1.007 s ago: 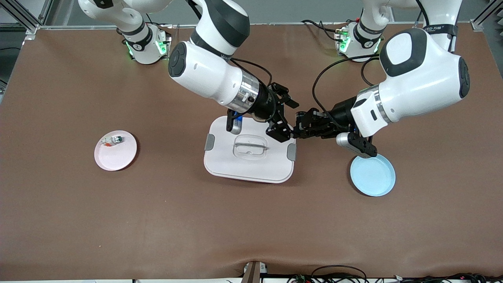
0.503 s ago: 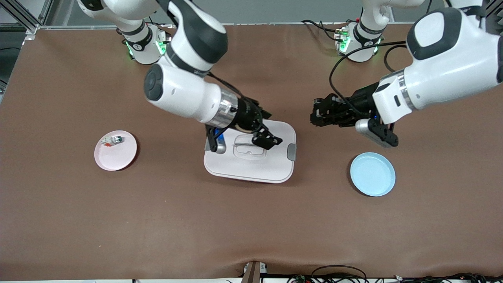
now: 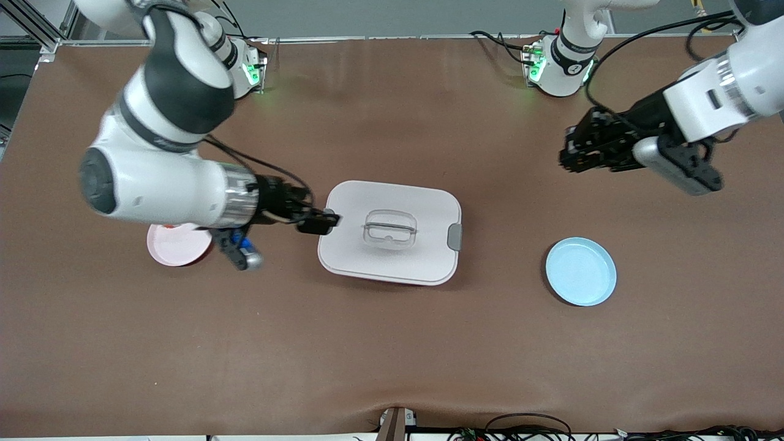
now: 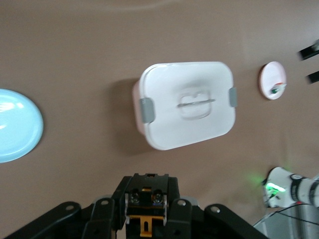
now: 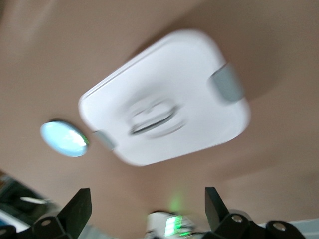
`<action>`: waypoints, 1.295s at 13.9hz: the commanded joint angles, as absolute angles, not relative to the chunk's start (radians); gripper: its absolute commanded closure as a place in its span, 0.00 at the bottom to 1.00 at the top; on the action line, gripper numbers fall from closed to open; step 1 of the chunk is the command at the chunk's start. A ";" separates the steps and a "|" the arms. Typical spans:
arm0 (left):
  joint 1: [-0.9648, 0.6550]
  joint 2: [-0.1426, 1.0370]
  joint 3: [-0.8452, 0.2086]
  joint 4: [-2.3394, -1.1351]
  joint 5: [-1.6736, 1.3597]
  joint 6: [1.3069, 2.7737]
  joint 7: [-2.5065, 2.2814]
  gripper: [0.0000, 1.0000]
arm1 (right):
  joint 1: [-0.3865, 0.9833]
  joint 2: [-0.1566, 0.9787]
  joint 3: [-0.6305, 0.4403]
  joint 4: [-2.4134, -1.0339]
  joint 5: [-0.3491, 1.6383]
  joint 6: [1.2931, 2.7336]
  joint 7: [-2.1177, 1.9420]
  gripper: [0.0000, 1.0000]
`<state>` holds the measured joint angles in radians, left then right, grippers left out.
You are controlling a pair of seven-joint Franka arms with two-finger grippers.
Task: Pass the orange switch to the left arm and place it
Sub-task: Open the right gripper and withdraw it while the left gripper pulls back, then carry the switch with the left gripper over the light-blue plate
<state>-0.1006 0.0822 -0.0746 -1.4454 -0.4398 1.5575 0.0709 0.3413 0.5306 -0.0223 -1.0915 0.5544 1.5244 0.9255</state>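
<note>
left claw (image 4: 146, 209) gripping orange switch (image 4: 145, 225), right claw (image 5: 147, 208) spread

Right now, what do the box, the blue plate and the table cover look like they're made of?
The box looks like white plastic, smooth and matte, with grey clips and a clear handle recess. The blue plate seems glossy plastic or melamine; a light reflection shows in the left wrist view. The table cover looks like matte brown fabric or rubber mat, slightly rippled at its edge.
</note>
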 commanded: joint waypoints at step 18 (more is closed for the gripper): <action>-0.101 0.124 -0.008 -1.377 -0.057 1.459 -1.139 1.00 | 0.106 0.483 -0.005 -1.111 0.017 1.167 0.110 0.00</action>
